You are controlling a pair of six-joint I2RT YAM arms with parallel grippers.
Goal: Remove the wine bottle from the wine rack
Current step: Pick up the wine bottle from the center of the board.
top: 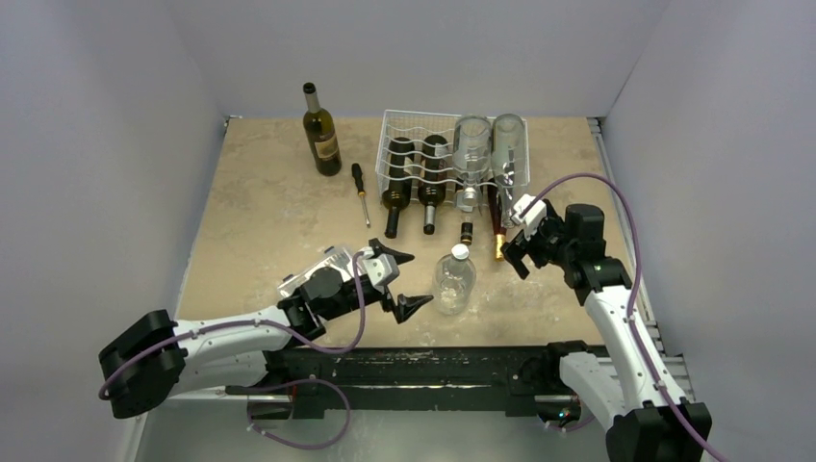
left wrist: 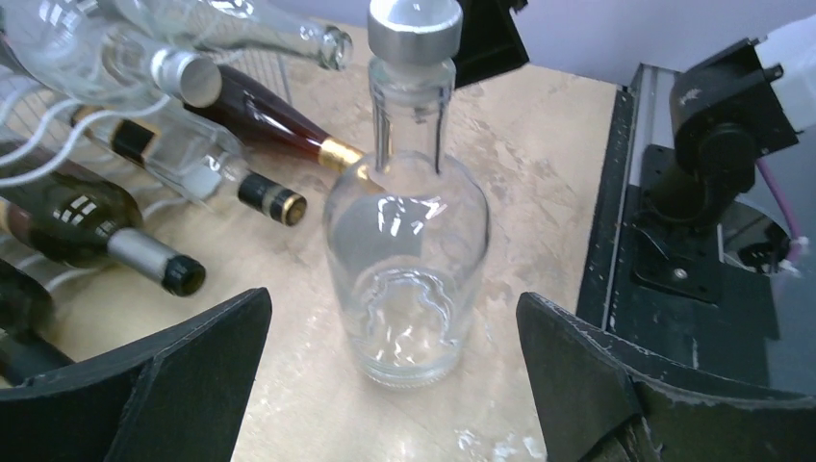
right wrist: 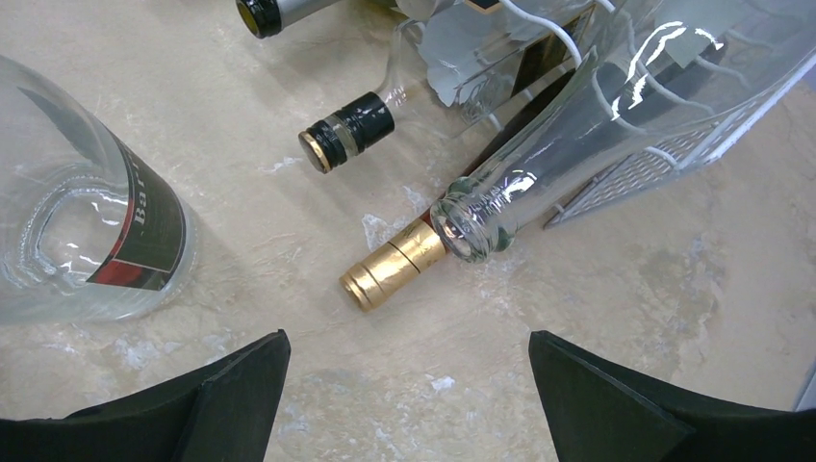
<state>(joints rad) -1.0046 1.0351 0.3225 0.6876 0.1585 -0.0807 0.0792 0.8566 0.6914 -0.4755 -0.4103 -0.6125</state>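
Saw the clear bottle (top: 454, 281) upright on the bench (top: 269, 202), off the rack (top: 390, 144) and on its near side, well apart from the wire, with a silver cap on top. Found the left tool (top: 417, 279) spread wide just beside that bottle. In the left wrist view, saw one finger low on each side of the glass, neither touching it. Pinched nothing there.

Found the right tool (right wrist: 406, 345) spread wide as well, pinching nothing, hanging over bare bench near the rack's near right corner. Noted ahead of it a red-brown bottle (right wrist: 390, 274) with a gold cap, lying with its neck out on the bench. Noted an uncapped bottle (right wrist: 476, 226) of clear glass slanting down out of the wire, its open mouth right over the gold neck; could not tell whether touching. Saw a black-capped neck (right wrist: 346, 130) just beside those, also pointing out of the rack.

Counted two dark bottles (top: 396, 178) lying side by side in the rack's left rows, necks sticking out toward the arms. Counted one more clear one (top: 471, 144) tilted on the upper wires at the right, base up.

Spotted a green bottle (top: 321, 130) standing upright to the left of the rack, apart from it, tan label facing front. Spotted a screwdriver (top: 360, 191) lying flat between that bottle and the rack, black handle at the far end, shaft pointing toward the arms.

Saw the left arm stretched low over the bench and the right arm raised and bent.
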